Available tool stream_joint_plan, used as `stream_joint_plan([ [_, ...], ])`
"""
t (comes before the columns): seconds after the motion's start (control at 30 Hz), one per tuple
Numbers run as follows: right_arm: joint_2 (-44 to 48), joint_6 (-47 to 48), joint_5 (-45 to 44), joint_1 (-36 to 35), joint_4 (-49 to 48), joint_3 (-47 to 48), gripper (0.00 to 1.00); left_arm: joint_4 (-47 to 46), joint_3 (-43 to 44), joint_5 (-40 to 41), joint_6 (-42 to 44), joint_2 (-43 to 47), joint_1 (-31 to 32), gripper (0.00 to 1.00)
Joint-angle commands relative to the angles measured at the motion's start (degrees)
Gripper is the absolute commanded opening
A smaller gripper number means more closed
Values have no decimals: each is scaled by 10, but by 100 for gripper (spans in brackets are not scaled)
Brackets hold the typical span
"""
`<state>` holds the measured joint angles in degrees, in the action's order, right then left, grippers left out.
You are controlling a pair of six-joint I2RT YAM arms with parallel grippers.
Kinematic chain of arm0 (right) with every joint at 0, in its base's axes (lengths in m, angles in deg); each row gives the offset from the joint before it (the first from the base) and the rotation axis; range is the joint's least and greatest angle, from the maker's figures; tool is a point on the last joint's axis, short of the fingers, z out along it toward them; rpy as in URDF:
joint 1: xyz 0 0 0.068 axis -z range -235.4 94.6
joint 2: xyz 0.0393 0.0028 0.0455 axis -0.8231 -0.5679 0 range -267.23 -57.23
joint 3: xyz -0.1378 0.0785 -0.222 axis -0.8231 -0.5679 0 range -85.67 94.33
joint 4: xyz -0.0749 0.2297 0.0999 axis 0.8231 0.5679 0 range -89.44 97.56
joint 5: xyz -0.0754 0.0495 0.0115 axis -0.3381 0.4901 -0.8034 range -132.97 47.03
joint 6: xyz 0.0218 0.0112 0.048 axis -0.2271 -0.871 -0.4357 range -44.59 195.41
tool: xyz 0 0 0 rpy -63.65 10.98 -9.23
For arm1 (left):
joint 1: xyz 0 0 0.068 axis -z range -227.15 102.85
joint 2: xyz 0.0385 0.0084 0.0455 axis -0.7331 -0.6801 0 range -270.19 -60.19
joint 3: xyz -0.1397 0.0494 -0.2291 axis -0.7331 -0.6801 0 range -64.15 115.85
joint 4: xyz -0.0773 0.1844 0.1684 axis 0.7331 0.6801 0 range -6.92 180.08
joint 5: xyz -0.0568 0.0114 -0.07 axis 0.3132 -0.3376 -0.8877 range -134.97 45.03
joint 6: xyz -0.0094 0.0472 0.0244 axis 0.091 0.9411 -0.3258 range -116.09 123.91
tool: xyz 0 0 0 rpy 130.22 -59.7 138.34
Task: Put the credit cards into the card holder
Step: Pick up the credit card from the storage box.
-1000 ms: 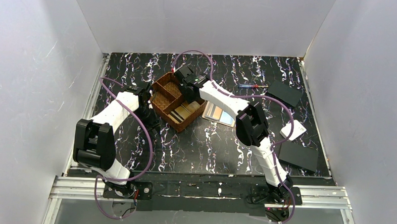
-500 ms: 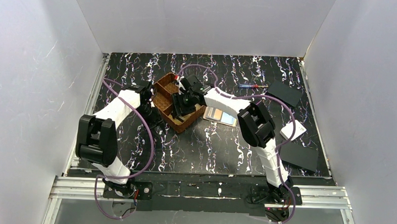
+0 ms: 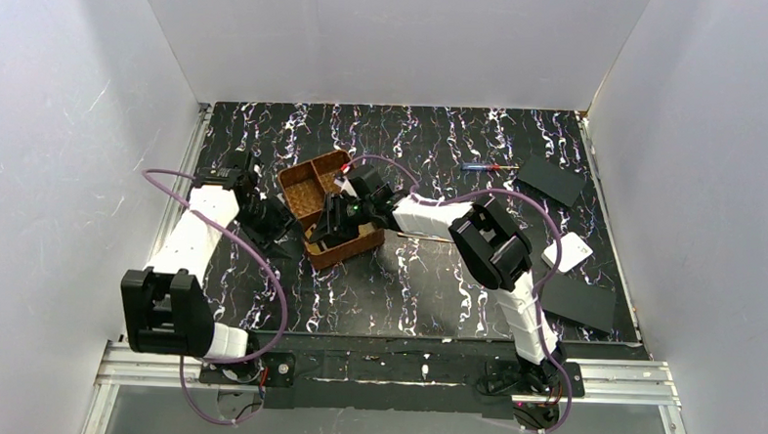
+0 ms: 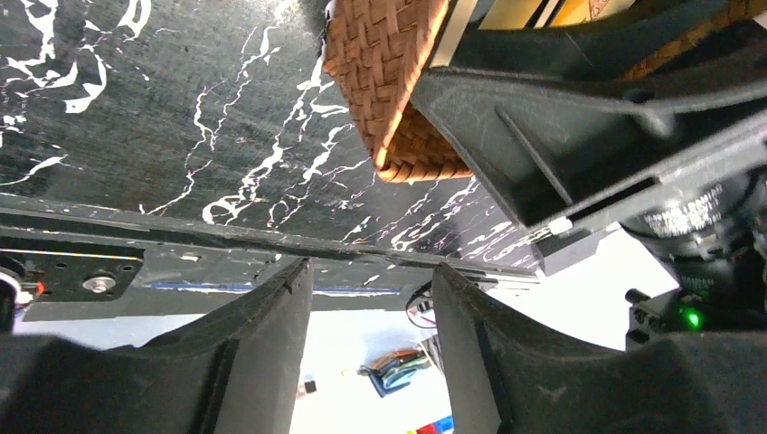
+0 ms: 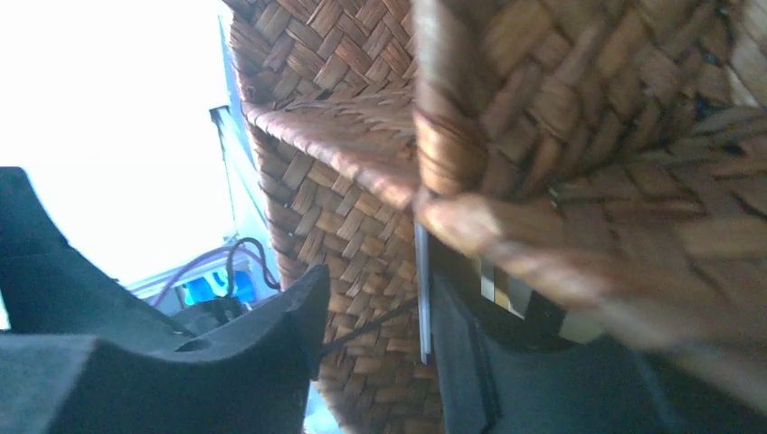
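Left gripper (image 4: 371,303): your fingers stand moderately apart with nothing between them. The corner of the woven tray (image 4: 398,99) sits ahead of the tips and clear of them.
Right gripper (image 5: 375,362): your fingers are apart and down inside one compartment of the tray, pinching nothing that you can see.
Credit cards (image 5: 496,286): they lie in that compartment. One thin edge stands just inside the finger on the right of the wrist view, and the rest lie beyond the tips.
Card holder: you cannot make it out in any view.
Risk, tray: it looks tipped at one corner, so closing now could catch the woven wall and drag or topple it.
Risk, cards: a bite on an edge-on card may slip, or take two at once.
Risk, arms: your left fingers sit near the right gripper, and advancing could knock the two together.
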<state>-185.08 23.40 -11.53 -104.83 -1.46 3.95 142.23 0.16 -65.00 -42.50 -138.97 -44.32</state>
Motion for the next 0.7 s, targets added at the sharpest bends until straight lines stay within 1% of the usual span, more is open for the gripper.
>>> stream_joint_plan([
  [0.0,16,-22,27,-1,-62,17,47,-10,13,-26,-23,-47,-3,47],
  [0.07,16,2,15,0,-35,24,38,-19,25,-28,-27,-67,-4,44],
  [0.13,17,24,6,2,-16,29,33,-21,34,-33,-29,-82,-3,42],
  [0.27,7,51,-8,2,11,48,29,-21,28,-33,-33,-78,-3,42],
  [0.37,-4,60,-12,2,19,62,22,-17,19,-32,-33,-65,-3,42],
  [0.43,-3,72,-16,2,44,69,18,-11,16,-31,-30,-61,-3,42],
  [0.5,3,85,-20,3,64,80,16,-4,16,-28,-25,-54,-3,42],
  [0.67,23,103,-21,7,93,98,6,8,29,-17,-13,-51,-3,42],
])
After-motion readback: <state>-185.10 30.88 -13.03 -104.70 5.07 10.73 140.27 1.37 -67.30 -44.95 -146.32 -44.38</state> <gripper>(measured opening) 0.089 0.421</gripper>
